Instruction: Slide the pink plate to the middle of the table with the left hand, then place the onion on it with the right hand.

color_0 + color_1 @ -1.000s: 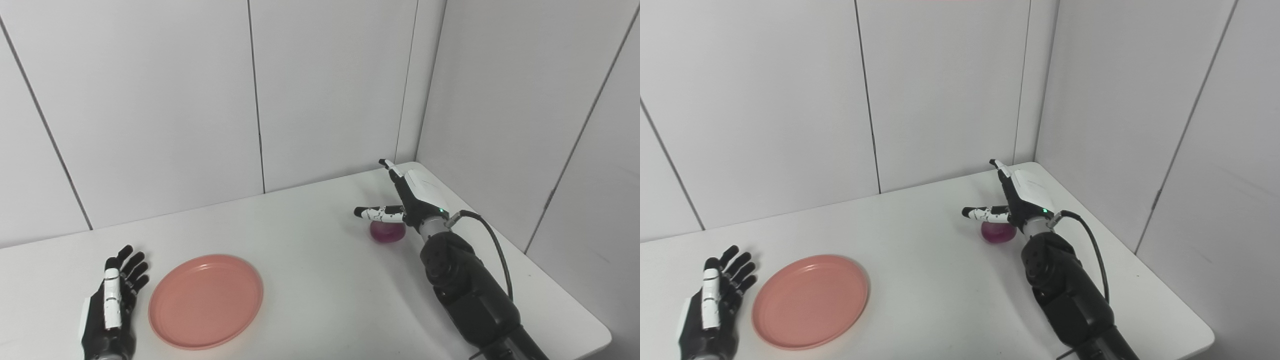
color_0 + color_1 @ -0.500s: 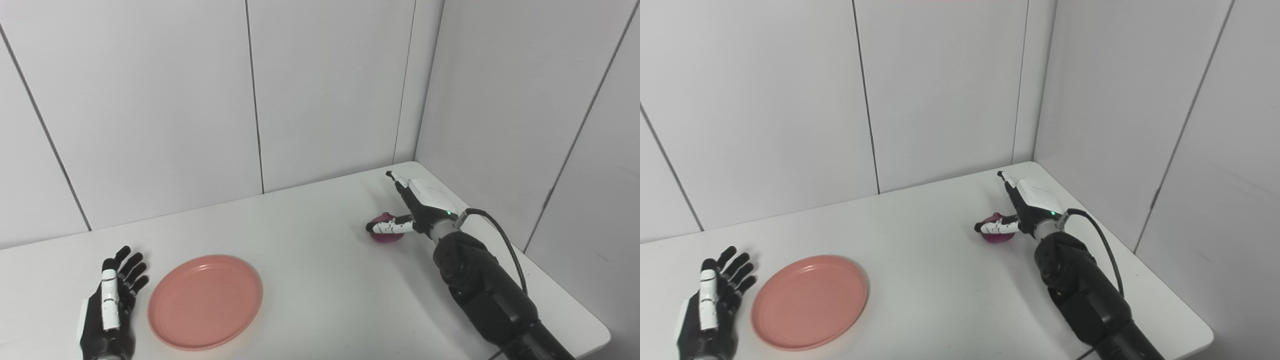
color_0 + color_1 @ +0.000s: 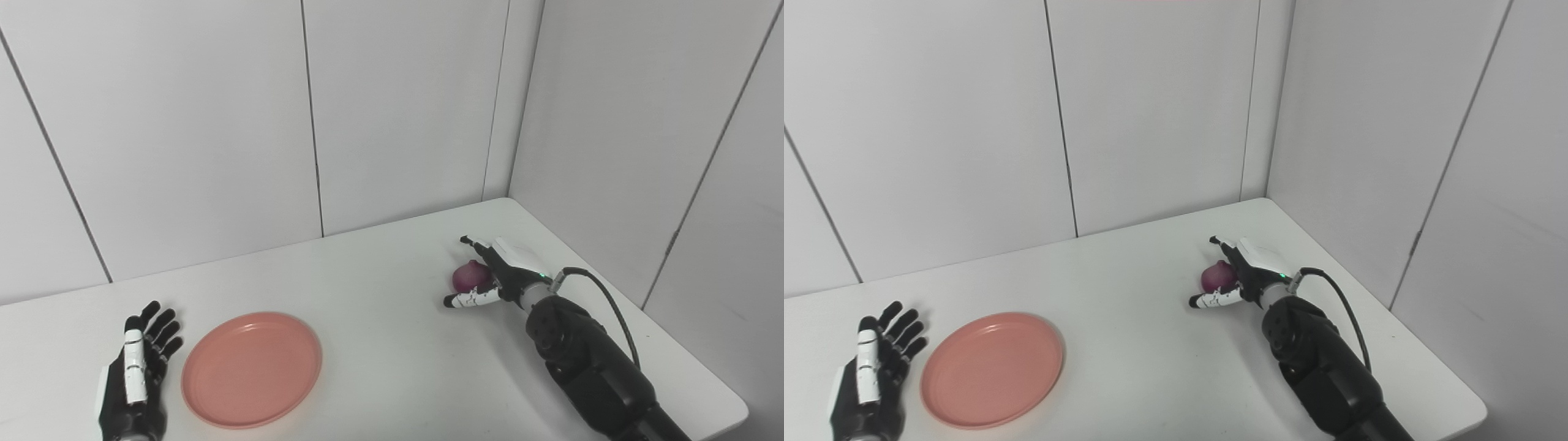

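A round pink plate point(image 3: 252, 368) lies flat on the white table point(image 3: 380, 343), at the front left. My left hand point(image 3: 138, 375) rests open just left of the plate, fingers spread and apart from its rim. A purple onion point(image 3: 468, 277) sits on the table at the right. My right hand point(image 3: 497, 277) is low at the table, open around the onion: the thumb point(image 3: 467, 299) reaches out in front of it and the fingers point(image 3: 476, 243) pass behind it. No closed hold on the onion shows.
White wall panels close off the back and right sides of the table and meet in a corner behind the onion. A black cable point(image 3: 603, 294) loops off the right wrist. The table's right corner point(image 3: 738, 409) lies near the right forearm.
My right hand has come down from above the onion to table level, with thumb and fingers now on either side of it. The left hand and the plate have stayed put.
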